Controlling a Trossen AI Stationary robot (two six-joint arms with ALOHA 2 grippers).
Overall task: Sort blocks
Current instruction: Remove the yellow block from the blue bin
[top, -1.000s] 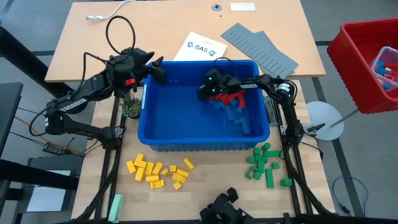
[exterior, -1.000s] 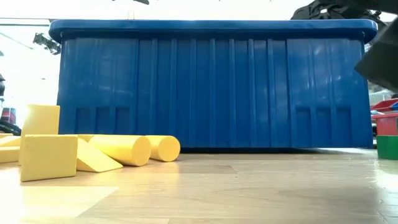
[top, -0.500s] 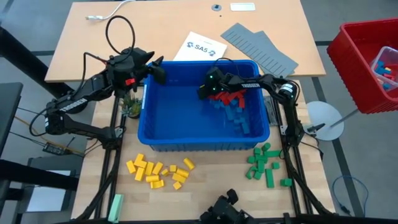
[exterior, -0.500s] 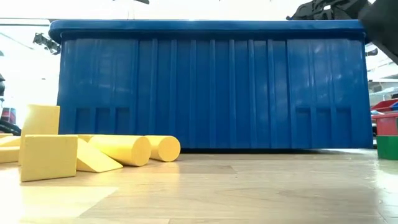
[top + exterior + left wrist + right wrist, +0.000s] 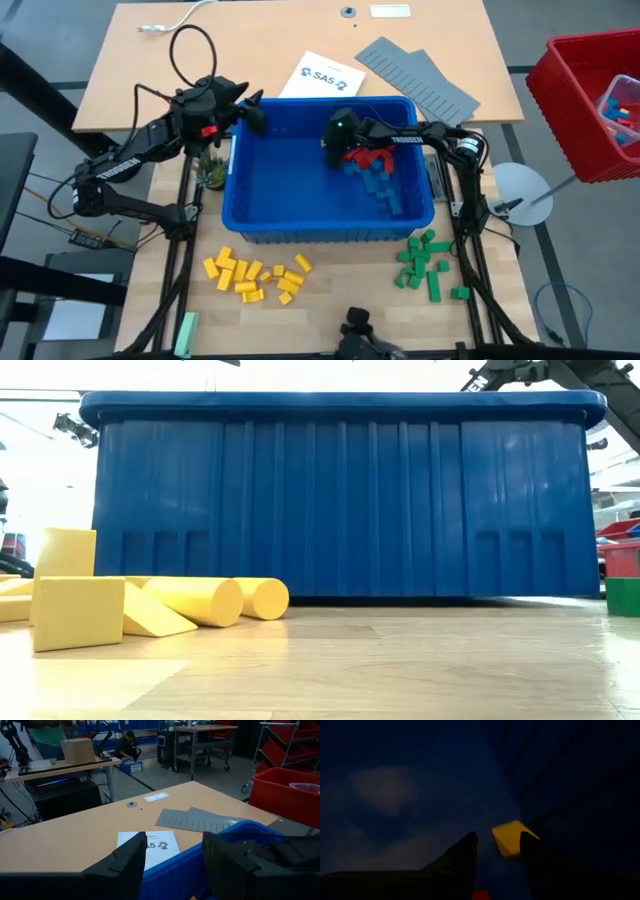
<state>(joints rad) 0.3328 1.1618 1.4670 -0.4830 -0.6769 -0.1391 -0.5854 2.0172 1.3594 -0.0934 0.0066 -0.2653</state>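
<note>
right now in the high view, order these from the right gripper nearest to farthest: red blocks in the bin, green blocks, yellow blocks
From the right gripper:
1. Red blocks, beside it inside the blue bin.
2. Green blocks, on the table in front of the bin, right side.
3. Yellow blocks, front left.

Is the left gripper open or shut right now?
Open. In the left wrist view the left gripper shows a clear gap between its fingers, nothing in it, above the blue bin rim.

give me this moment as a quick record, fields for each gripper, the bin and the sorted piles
right gripper: inside the blue bin, jaws part open, a yellow block just beyond the fingertips
left gripper: at the bin's far left corner, jaws open, nothing between them
bin contents: red blocks and blue blocks on the right side
yellow pile: on the table in front of the bin, left
green pile: in front of the bin, right
</note>
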